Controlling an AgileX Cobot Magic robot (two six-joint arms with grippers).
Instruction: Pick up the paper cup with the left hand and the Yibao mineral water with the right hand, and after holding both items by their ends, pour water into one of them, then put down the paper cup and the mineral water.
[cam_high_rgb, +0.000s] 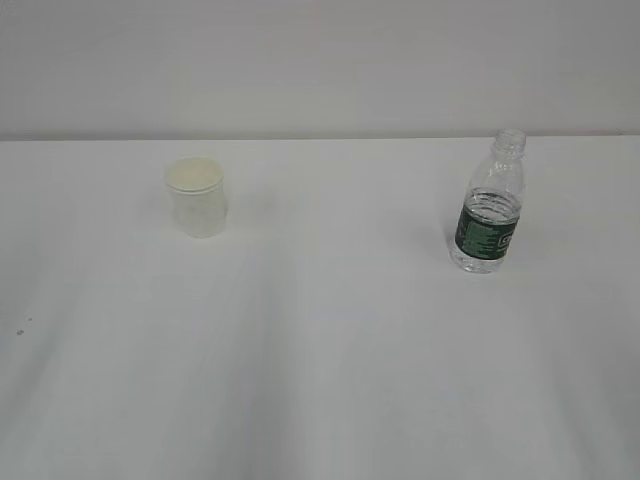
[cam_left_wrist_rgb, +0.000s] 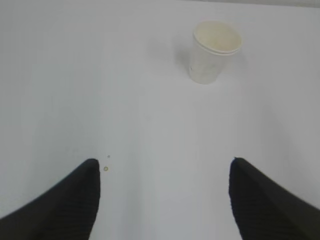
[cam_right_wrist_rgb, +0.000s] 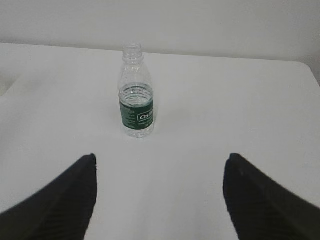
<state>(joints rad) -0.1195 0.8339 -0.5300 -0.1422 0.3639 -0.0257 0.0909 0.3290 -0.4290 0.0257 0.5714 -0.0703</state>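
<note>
- Ahead of the left end effector (cam_left_wrist_rgb: 165, 200) and somewhat to its right, the paper cup (cam_left_wrist_rgb: 214, 51) is standing upright on the white desk (cam_left_wrist_rgb: 125, 100), mouth up, well clear of the black fingers (cam_left_wrist_rgb: 70, 200); it looks like two cups nested, judging by the doubled rim.
- Both fingers of the left end effector are showing at the lower corners of the left wrist view, standing wide apart and gripping nothing, which suits a cup that has to pass between them.
- Ahead of the right end effector (cam_right_wrist_rgb: 160, 200) and slightly to its left, the Yibao mineral water (cam_right_wrist_rgb: 136, 92) is standing upright with its cap off, water sitting just above its green label.
- The right end effector is also spreading wide and empty, its fingers (cam_right_wrist_rgb: 65, 200) well apart from the bottle.
- From the exterior view, the cup (cam_high_rgb: 197, 196) and the bottle (cam_high_rgb: 489, 205) are sitting well apart on the desk (cam_high_rgb: 330, 350), each on the side of the arm meant to take it; neither arm is showing in that view.
- An uncapped, upright bottle is sparing the robot any unscrewing, but it will probably need a level, steady lift.
- Judging by this layout, the task is only starting: both pickups are not yet done, and each arm will need to reach forward and centre its fingers around its own item.
</note>
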